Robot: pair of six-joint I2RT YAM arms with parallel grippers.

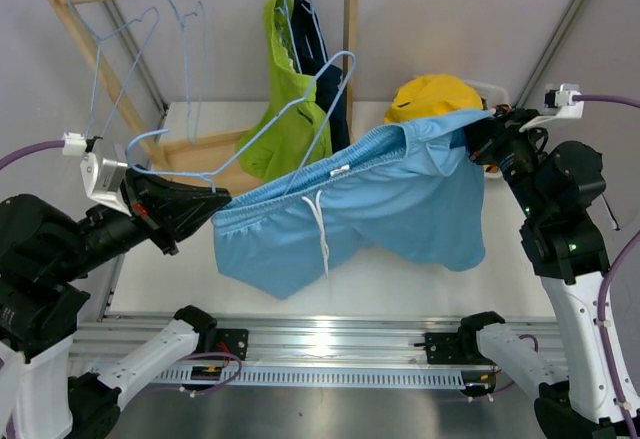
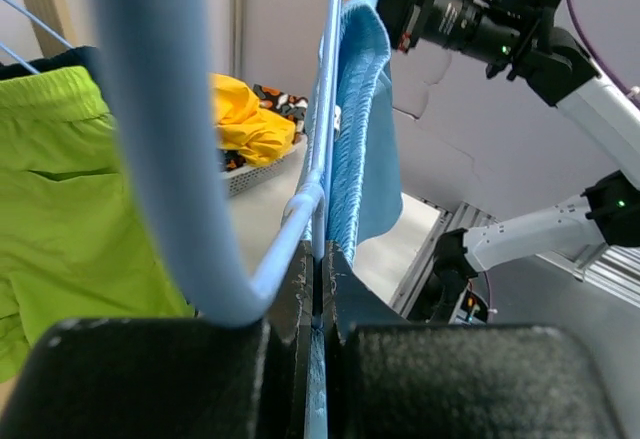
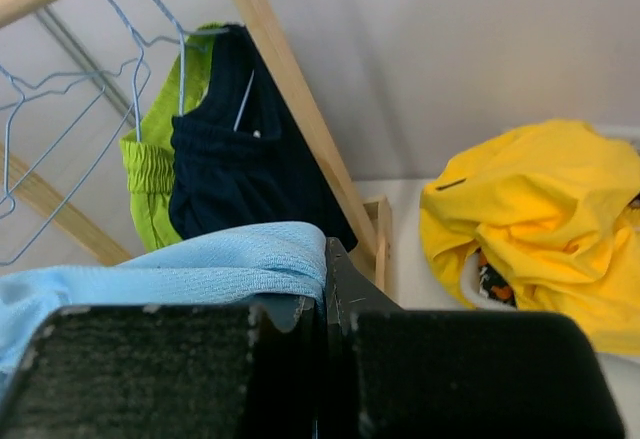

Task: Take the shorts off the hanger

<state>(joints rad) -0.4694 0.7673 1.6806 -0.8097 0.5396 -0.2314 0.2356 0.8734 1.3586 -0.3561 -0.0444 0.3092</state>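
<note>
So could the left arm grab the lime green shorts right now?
Probably not yet. The left gripper is shut on the blue hanger, with the light blue shorts stretched across to the right gripper. The lime green shorts hang nearby, but it must let go first.

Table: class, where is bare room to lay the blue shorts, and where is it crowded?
Free: the table strip between the hanging blue shorts and the rail. Crowded: the far right corner with the yellow shorts, and the back by the rack and green shorts.
</note>
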